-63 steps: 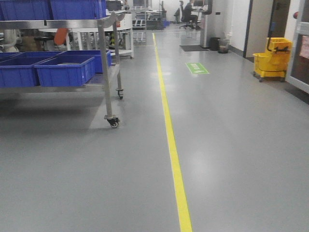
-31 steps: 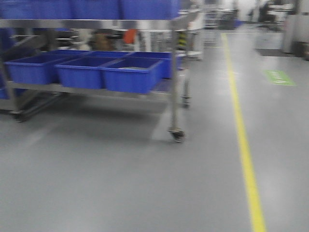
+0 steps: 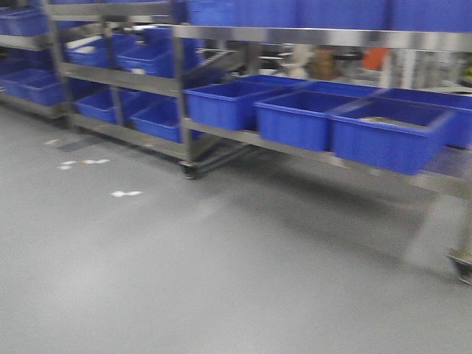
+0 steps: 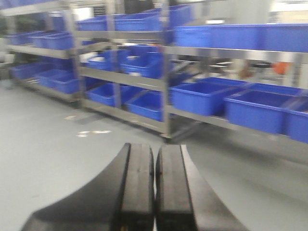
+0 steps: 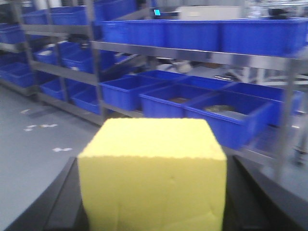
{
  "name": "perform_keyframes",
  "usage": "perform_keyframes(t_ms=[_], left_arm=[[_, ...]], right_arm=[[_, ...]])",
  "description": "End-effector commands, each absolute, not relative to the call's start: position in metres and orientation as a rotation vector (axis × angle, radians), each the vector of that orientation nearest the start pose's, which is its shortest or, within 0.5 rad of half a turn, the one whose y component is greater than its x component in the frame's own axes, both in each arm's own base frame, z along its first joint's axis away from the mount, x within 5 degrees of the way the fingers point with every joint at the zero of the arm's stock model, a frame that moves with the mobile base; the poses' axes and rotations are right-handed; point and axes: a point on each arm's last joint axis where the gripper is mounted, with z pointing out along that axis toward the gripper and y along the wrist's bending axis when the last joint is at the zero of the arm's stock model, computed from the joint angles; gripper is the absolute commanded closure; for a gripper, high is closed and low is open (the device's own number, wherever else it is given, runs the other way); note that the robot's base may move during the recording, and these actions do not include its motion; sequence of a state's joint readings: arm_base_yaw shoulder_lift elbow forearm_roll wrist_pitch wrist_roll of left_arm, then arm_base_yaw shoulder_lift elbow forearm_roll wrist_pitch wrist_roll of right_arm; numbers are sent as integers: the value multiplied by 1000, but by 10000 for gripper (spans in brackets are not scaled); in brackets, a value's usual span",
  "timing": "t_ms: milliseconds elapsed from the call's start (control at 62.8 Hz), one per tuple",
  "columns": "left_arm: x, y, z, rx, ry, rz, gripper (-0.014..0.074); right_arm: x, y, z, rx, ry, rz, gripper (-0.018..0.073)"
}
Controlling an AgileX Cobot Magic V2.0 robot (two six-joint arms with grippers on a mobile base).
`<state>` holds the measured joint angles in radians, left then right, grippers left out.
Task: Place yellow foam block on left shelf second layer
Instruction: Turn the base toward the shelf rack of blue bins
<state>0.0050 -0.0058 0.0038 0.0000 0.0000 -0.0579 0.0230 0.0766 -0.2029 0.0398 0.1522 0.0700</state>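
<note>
Holds the yellow foam block [image 5: 152,175] between the right jaws, dark pads flanking both sides, close to the wrist camera. Shows the left jaws pressed together with nothing between them. Beyond, grey floor [image 3: 184,280] with white scraps [image 3: 125,193]. Farther back, steel shelving [image 3: 317,35] loaded with blue bins [image 3: 387,136].

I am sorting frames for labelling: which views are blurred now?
Front view: motion blur smears the blue bins. Left wrist view: soft everywhere, even the shut left gripper. Right wrist view: yellow foam block fairly sharp, shelves behind soft.
</note>
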Motion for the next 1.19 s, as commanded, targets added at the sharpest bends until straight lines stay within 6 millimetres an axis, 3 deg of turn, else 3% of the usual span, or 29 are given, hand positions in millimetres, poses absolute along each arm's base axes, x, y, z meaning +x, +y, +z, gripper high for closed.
perform_keyframes(t_ms=[0, 1178], left_arm=[[55, 0, 212, -47, 1409, -55, 472], [55, 0, 212, -47, 1409, -55, 472]], right_arm=[[51, 1, 280, 60, 1397, 103, 55], [51, 1, 280, 60, 1397, 103, 55]])
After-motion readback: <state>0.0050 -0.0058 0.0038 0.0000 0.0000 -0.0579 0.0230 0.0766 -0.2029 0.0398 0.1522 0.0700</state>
